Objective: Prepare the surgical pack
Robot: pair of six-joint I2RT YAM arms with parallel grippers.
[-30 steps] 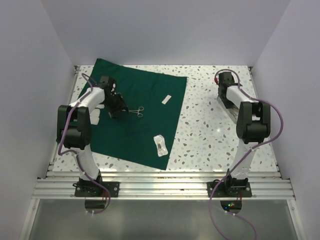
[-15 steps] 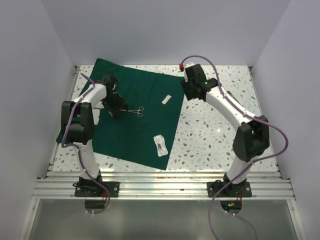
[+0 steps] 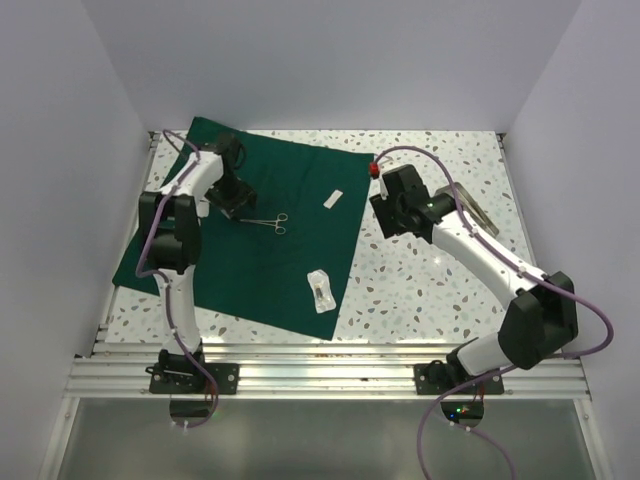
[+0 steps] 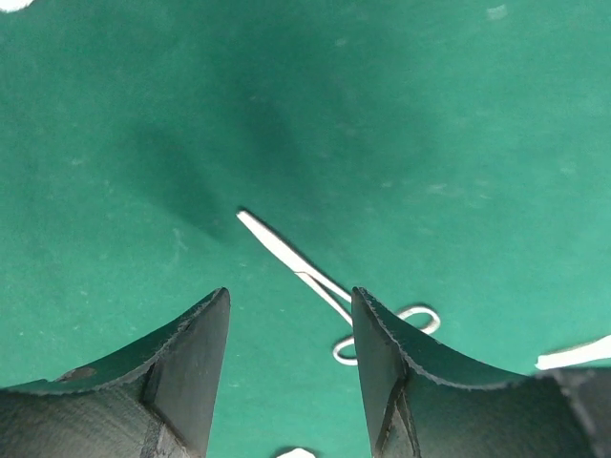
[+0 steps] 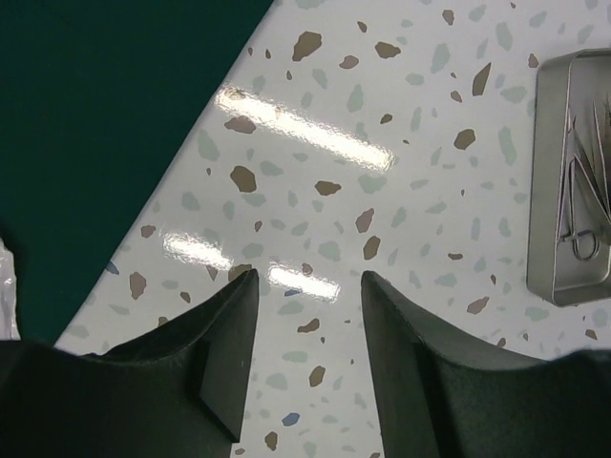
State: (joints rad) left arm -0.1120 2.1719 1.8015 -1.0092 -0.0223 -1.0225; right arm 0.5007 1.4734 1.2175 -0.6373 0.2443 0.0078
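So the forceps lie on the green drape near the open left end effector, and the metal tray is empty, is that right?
Not quite: the metal tray is not empty; the right wrist view shows steel instruments lying in it. The forceps do lie on the green drape near the open left end effector.

A speckled table carries the green drape and a metal tray.
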